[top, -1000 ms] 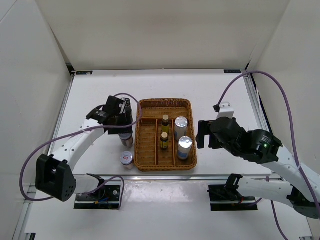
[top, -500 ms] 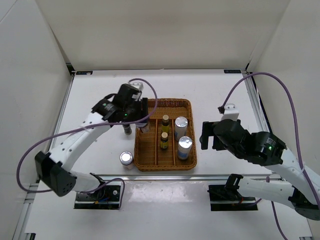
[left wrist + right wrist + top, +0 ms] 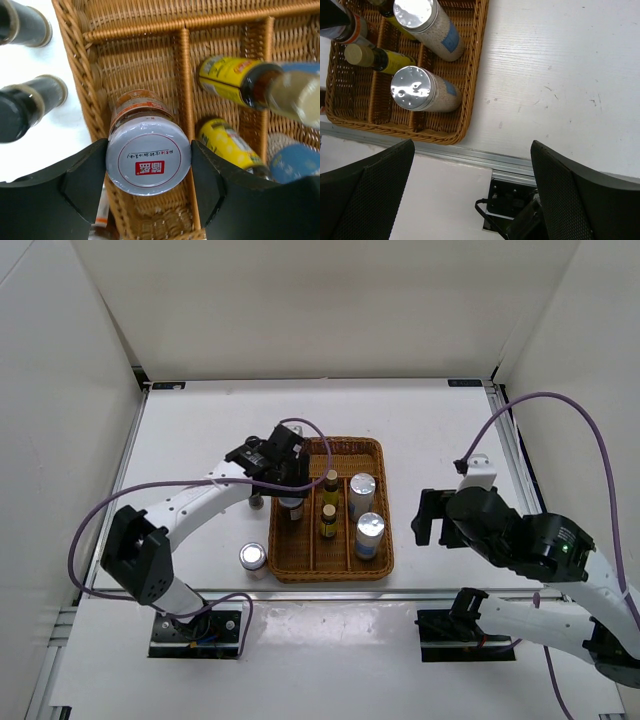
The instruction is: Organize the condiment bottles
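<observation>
White walls close a white worktop [image 3: 200, 430] on three sides. A brown wicker tray [image 3: 330, 445] sits midway between the left and right edges, nearer to the near edge than to the far one.

The left hand [image 3: 148, 160] is above the left long compartment of the tray. Its two black fingers [image 3: 85, 175] press on the silver lid of a red-labelled jar [image 3: 137, 102] from both sides, so it is pinching this jar. I cannot tell if the bottom of the jar touches the tray floor.

Two yellow bottles [image 3: 331, 480] stand one behind the other in the middle compartment. Two tall white shakers [image 3: 361, 484] with silver caps stand in the right compartment, also one behind the other.

Outside the tray, two dark bottles [image 3: 30, 102] stand on the worktop just beside its left wall. A second jar [image 3: 253, 557] with a silver lid stands near the tray's near left corner, close to the near edge of the worktop.

The right hand [image 3: 472, 190] hangs over the bare worktop to the right of the tray, toward the near edge. Its fingers [image 3: 365, 195] are spread wide and hold nothing.
</observation>
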{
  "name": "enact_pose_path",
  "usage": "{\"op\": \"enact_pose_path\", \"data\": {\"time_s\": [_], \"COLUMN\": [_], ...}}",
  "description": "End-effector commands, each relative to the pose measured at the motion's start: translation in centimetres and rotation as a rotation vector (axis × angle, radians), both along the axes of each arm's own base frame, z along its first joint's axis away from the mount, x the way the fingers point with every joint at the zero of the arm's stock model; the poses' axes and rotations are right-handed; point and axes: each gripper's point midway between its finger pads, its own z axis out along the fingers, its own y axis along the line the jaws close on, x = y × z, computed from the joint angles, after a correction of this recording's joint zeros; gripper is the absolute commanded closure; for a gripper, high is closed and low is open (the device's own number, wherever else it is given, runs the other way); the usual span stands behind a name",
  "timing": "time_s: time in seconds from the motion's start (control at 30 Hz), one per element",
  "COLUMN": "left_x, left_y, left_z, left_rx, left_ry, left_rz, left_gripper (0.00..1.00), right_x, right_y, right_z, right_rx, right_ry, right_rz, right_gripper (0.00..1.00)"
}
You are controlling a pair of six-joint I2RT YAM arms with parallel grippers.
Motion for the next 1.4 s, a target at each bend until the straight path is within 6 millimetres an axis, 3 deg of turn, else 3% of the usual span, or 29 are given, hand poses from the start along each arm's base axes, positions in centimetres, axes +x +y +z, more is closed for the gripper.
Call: {"op": "enact_pose_path", "data": {"time_s": [0.0,0.13,0.23,0.27,0.3,0.33,0.43,0.5,0.6,0.7,0.73,0.87,0.97,1.1,1.37], "left_x": [2.0,2.2,2.2,2.3,1.9,1.9,1.3,-0.3,-3.4,-6.6,-7.8,-10.6,-11.7,-12.0,-12.9], "left_y": [-1.2,-1.6,-1.7,-1.4,-1.1,-0.7,0.9,2.0,3.9,5.9,6.3,7.6,8.0,8.6,8.8], "left_z": [0.9,-0.7,-0.7,0.4,1.1,3.5,8.1,12.3,15.4,12.5,9.2,3.5,1.3,0.5,-3.0], "left_rx": [-0.063,-0.046,-0.050,-0.057,-0.047,-0.058,-0.068,-0.125,-0.186,-0.187,-0.166,-0.178,-0.187,-0.174,-0.112], "left_ry": [-0.087,-0.070,-0.068,-0.100,-0.110,-0.175,-0.279,-0.365,-0.409,-0.324,-0.255,-0.136,-0.069,-0.059,0.047], "left_rz": [0.044,0.050,0.057,0.069,0.069,0.086,0.085,0.074,0.066,0.102,0.096,0.166,0.221,0.260,0.301], "left_gripper": [0.50,0.45,0.28,0.07,0.00,0.00,0.00,0.00,0.00,0.00,0.00,0.00,0.00,0.00,0.00], "right_x": [-0.3,-0.5,-0.8,-0.8,-1.0,-1.0,-1.1,-1.2,-1.4,-1.3,-1.3,-1.1,-1.2,-1.2,-1.2], "right_y": [-0.8,-1.1,-1.5,-1.5,-1.9,-1.8,-2.1,-2.3,-2.5,-2.8,-2.8,-2.4,-2.1,-2.1,-2.3], "right_z": [0.2,0.5,0.4,0.4,0.4,0.4,0.6,0.8,1.0,0.5,0.5,0.0,-0.2,-0.5,-0.4], "right_rx": [0.013,0.028,0.018,0.018,0.017,0.023,0.042,0.042,0.060,0.046,0.046,0.035,0.029,0.021,0.029], "right_ry": [0.000,-0.002,0.003,0.003,0.004,0.006,-0.004,-0.004,-0.013,-0.014,-0.014,-0.008,0.004,0.009,0.004], "right_rz": [-0.022,-0.028,-0.028,-0.028,-0.028,-0.034,-0.034,-0.034,-0.034,-0.040,-0.040,-0.040,-0.033,-0.033,-0.033], "right_gripper": [0.00,0.00,0.00,0.00,0.00,0.00,0.00,0.00,0.00,0.00,0.00,0.00,0.00,0.00,0.00]}}
